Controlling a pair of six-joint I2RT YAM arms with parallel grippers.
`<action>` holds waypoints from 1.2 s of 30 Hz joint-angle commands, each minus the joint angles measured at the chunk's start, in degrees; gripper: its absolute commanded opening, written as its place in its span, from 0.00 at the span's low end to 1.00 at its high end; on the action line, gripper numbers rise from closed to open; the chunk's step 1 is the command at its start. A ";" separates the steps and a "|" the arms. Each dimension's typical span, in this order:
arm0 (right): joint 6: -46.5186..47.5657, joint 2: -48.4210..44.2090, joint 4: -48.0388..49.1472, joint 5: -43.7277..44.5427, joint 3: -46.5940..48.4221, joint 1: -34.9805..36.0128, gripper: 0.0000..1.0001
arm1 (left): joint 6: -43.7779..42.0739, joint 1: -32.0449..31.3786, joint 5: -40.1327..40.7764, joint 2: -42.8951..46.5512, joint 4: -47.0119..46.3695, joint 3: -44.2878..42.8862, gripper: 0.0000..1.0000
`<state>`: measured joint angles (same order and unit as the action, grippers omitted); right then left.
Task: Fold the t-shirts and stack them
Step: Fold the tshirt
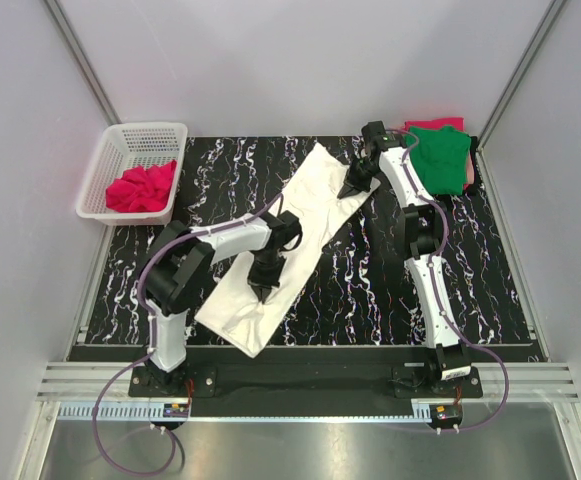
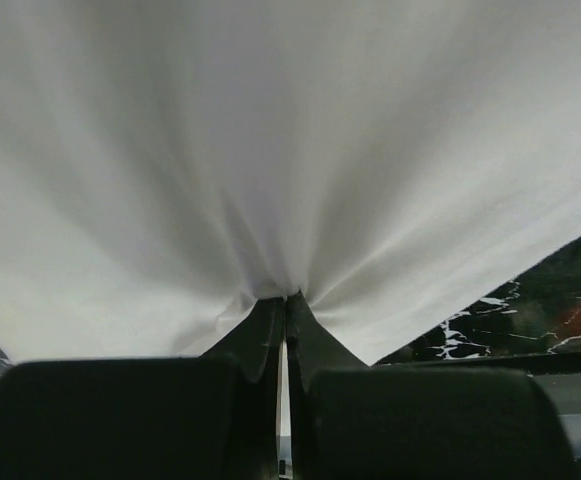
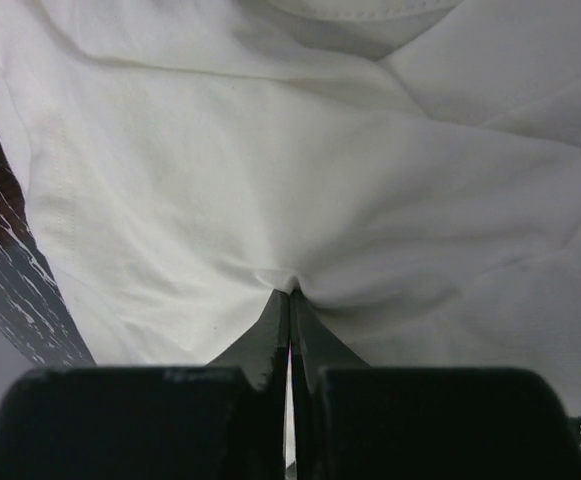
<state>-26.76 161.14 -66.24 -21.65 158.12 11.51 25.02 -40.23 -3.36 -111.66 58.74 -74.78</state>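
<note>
The white t-shirt (image 1: 288, 240) lies folded into a long strip, slanting from the mat's near left to its far middle. My left gripper (image 1: 265, 290) is shut on its cloth near the near end; in the left wrist view the fabric (image 2: 270, 150) puckers at my left gripper (image 2: 287, 296). My right gripper (image 1: 354, 183) is shut on the far end, where the white cloth (image 3: 300, 180) bunches at my right gripper (image 3: 290, 292). A green t-shirt (image 1: 440, 158) lies folded at the far right on a pinkish-red one (image 1: 422, 127). Another pinkish-red t-shirt (image 1: 140, 187) sits crumpled in the basket.
A white plastic basket (image 1: 120, 140) stands at the far left, partly off the black marbled mat (image 1: 370, 290). Grey walls close in the left, right and far sides. A metal rail (image 1: 300, 378) runs along the near edge by the arm bases.
</note>
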 commanded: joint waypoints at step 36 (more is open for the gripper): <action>2.41 1.81 5.95 -3.66 -0.45 -2.10 0.13 | -0.49 -14.00 -12.30 -11.48 -5.13 -18.47 0.00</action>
<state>-26.89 162.74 -59.99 -27.70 158.41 9.80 25.23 -53.47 -14.52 -122.39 56.45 -91.53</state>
